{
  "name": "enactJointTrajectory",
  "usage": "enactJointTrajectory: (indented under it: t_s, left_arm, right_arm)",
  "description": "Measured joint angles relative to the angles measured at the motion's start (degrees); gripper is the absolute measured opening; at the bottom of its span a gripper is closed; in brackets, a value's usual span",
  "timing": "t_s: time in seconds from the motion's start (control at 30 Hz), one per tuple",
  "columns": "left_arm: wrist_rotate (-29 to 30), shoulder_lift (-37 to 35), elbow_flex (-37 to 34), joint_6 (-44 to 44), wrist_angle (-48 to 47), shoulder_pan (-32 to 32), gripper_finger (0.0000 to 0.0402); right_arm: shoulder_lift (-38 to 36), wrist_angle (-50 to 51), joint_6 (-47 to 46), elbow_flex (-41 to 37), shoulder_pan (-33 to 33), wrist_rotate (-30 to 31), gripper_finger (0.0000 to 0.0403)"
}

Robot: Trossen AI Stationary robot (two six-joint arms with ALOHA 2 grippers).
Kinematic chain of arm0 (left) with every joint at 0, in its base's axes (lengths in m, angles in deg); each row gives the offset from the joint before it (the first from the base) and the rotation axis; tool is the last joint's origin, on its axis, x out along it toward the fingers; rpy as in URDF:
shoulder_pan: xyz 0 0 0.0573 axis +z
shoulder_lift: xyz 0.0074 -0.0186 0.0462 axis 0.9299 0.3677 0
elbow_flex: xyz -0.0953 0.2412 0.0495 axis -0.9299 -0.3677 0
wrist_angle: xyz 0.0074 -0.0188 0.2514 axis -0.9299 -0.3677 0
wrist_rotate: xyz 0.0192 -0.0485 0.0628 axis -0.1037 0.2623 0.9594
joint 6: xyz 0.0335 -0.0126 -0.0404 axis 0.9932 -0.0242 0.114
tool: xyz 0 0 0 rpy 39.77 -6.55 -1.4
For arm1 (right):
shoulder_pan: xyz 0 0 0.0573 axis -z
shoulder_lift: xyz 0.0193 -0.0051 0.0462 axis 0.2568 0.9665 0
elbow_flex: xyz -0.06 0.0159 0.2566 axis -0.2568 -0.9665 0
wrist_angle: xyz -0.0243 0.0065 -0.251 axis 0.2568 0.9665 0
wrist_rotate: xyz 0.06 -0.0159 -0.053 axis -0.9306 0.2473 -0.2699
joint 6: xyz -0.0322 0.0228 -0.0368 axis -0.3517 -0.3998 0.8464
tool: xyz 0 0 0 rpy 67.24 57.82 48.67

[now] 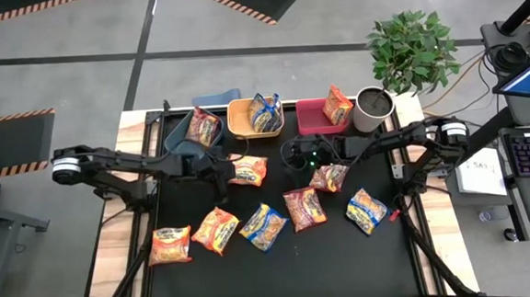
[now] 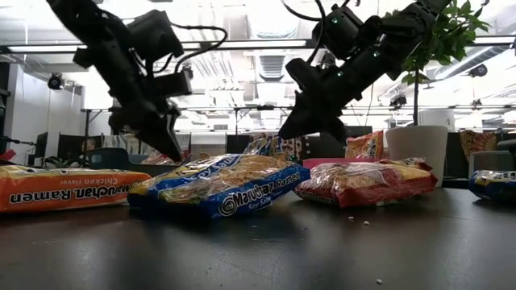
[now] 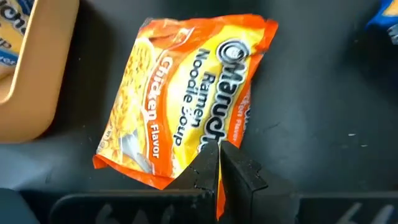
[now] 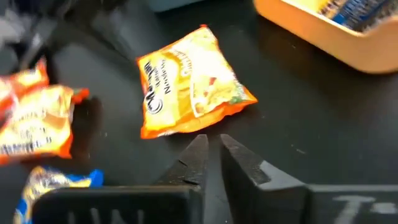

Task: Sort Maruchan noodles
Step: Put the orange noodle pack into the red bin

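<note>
Hovering over the middle of the tabletop, the left gripper (image 3: pixel 217 163) has its fingers pressed together with nothing between them, and the orange chicken-flavour packet (image 3: pixel 186 99) lies flat straight ahead of the tips, its near corner tucked just under them. Seen from above, that same packet (image 1: pixel 249 171) sits right beside the left gripper (image 1: pixel 219 173), on the side toward the right arm, long axis running slantwise across the mat.

Over to the right gripper (image 4: pixel 211 152): its fingers show only a thin slit, gripping nothing, and it looks at the same orange packet (image 4: pixel 189 84) from the other side, with bare mat between the tips and the wrapper. In the high view it hangs near the rear middle (image 1: pixel 310 157), so the left arm is plainly the nearer of the two. My read is that the left fingers must spread before they can straddle the packet across its short side.

Beyond that, a row of packets lies along the front half of the tabletop (image 1: pixel 383 261), and single packets stand in the blue bin (image 1: pixel 183 128), the yellow bin (image 1: pixel 241 124) and the red bin (image 1: pixel 311 120) at the rear edge.
</note>
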Motion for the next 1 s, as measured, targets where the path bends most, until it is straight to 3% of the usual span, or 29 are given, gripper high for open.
enactJointTrajectory:
  t_s: [0.3,0.57,0.73,1.0]
  left_arm:
    - [0.61,0.15,-5.61,-0.40,11.96,0.03,0.0000]
    - [3.16,0.35,-7.99,-0.22,12.65,0.12,0.0000]
    - [4.21,0.35,-10.26,-1.55,13.20,0.22,0.0000]
    - [4.29,0.35,-12.11,-3.15,16.69,0.35,0.0000]
  right_arm:
    - [1.30,-0.44,-11.69,0.00,0.49,-1.81,0.0175]
    - [8.71,-6.08,-18.26,1.22,1.96,-2.24,0.0275]
    - [12.47,-6.01,-18.08,4.29,2.94,-3.61,0.0300]
    - [18.10,-6.05,-16.64,9.98,3.01,-5.71,0.0297]
